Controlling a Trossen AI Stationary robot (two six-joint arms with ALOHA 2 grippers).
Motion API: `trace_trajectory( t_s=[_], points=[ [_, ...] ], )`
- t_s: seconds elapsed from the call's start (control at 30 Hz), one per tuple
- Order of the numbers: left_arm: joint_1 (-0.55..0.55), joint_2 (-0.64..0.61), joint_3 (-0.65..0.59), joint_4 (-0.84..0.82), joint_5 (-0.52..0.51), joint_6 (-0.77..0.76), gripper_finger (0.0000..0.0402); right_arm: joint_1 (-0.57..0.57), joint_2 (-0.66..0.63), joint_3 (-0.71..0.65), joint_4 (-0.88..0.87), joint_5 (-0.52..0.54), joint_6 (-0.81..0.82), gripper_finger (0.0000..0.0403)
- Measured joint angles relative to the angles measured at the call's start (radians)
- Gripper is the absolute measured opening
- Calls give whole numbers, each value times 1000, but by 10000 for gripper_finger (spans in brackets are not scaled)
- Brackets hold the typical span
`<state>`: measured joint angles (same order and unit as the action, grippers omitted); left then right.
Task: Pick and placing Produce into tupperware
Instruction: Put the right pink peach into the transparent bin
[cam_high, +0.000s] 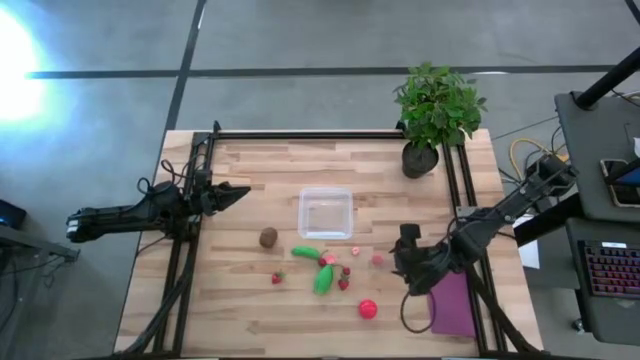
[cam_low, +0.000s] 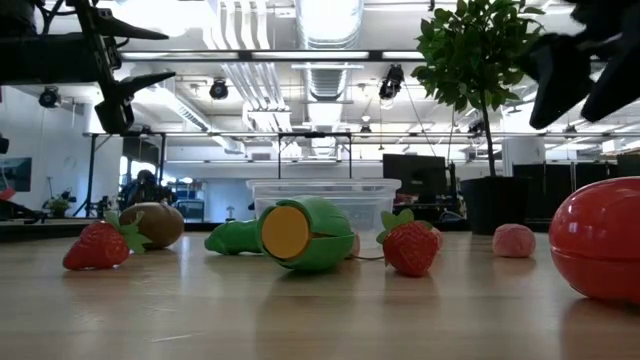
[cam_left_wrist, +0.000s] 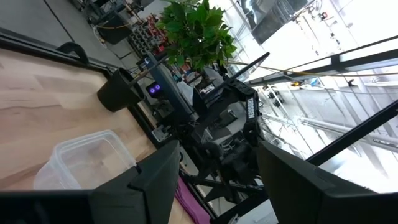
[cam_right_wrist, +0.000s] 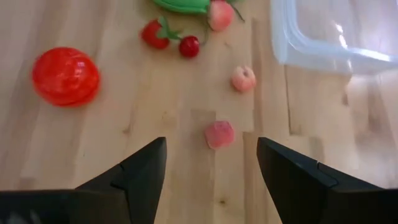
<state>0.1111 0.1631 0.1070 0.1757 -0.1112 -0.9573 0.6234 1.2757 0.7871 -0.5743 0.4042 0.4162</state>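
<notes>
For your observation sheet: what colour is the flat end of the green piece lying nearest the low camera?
Orange-yellow, on the green piece; the low view shows it best.

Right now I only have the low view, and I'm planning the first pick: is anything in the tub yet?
Observer: No. From above, the tub is empty; nothing lies inside it.
Operator: Which gripper is closest to a piece?
Observer: The right gripper. It is open and hovers just short of a small pink piece, which its wrist view shows lined up between its fingers.
Operator: And the left one?
Observer: The left gripper waits open off to the tub's left, near none of the pieces.
</notes>
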Motion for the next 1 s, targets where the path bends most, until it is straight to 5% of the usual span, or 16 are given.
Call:
trace_trajectory(
  t_s=[0.43,1.0],
  points=[
    [0,0,0,0,0,0,201,-93,158,-25,105,-139,126,242],
    [0,0,0,0,0,0,201,-162,291,-25,163,-74,97,242]
  ],
)
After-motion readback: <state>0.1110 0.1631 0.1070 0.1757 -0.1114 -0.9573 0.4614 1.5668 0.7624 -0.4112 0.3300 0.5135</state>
